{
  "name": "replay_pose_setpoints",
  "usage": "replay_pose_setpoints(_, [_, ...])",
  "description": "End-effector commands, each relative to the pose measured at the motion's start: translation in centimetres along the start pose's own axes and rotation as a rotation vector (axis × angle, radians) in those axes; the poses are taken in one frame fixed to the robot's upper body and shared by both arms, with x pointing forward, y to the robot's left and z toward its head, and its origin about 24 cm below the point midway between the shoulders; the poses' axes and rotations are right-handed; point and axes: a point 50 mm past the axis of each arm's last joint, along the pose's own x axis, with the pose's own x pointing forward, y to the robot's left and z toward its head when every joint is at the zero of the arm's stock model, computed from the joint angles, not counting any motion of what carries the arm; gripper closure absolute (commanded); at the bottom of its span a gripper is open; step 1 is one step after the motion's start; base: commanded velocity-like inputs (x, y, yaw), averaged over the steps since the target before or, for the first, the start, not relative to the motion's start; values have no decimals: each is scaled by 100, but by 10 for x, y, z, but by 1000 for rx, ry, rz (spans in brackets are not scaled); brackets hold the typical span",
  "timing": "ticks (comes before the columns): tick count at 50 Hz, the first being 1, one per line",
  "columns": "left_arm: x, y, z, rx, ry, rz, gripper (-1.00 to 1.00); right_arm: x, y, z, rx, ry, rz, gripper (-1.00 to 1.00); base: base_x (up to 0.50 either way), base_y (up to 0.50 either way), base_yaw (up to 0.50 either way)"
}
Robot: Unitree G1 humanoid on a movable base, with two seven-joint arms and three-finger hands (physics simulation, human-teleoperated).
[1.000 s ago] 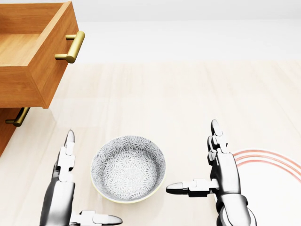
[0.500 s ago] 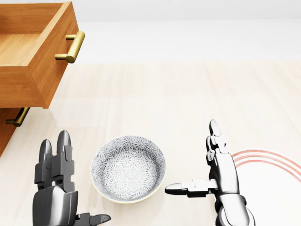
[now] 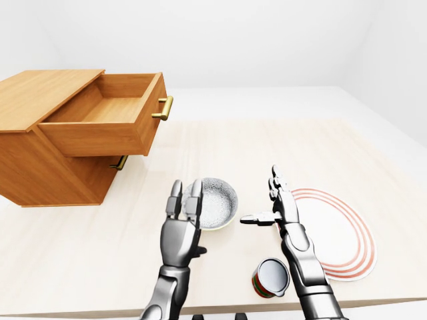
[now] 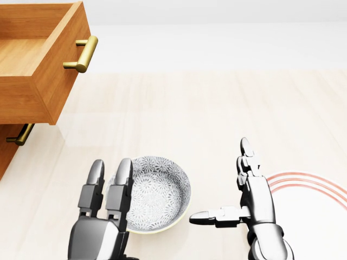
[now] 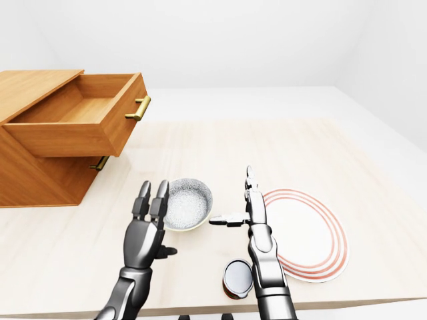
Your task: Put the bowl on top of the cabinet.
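Worktop (image 3: 220, 143) of pale wood carried a wooden cabinet (image 3: 40, 153) at the left-eye view's left, its upper drawer (image 3: 107, 123) pulled out, and a red-ringed plate (image 3: 337, 233) at the right. Between them sat the patterned bowl (image 4: 157, 192), with a small can (image 3: 270, 277) nearer the bottom edge. Left hand (image 4: 105, 216) stood spread against the bowl's left rim, while the right hand (image 4: 241, 203) was spread just right of it, thumb pointing at the bowl.

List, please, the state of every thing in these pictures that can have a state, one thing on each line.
Top drawer: pulled open, nothing seen inside.
Lower drawer: shut.
Bowl: upright on the table, looks empty, not held.
Plate: flat on the table, bare.
Can: standing upright.
Left hand: open, fingers by the bowl's rim.
Right hand: open, apart from the bowl.
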Motion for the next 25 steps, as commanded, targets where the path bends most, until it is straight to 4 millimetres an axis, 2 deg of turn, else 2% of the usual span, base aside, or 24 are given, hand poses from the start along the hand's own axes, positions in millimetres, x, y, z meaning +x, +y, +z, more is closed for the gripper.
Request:
replay_pose_setpoints(1, [-1, -7, 7, 18, -51, -32, -100, 0, 1, 0, -2, -1, 5, -100, 0, 0, 0])
replay_pose_setpoints(25, [6, -23, 4, 22, -40, -76, -100, -2, 3, 1, -7, -9, 16, -100, 0, 0, 0])
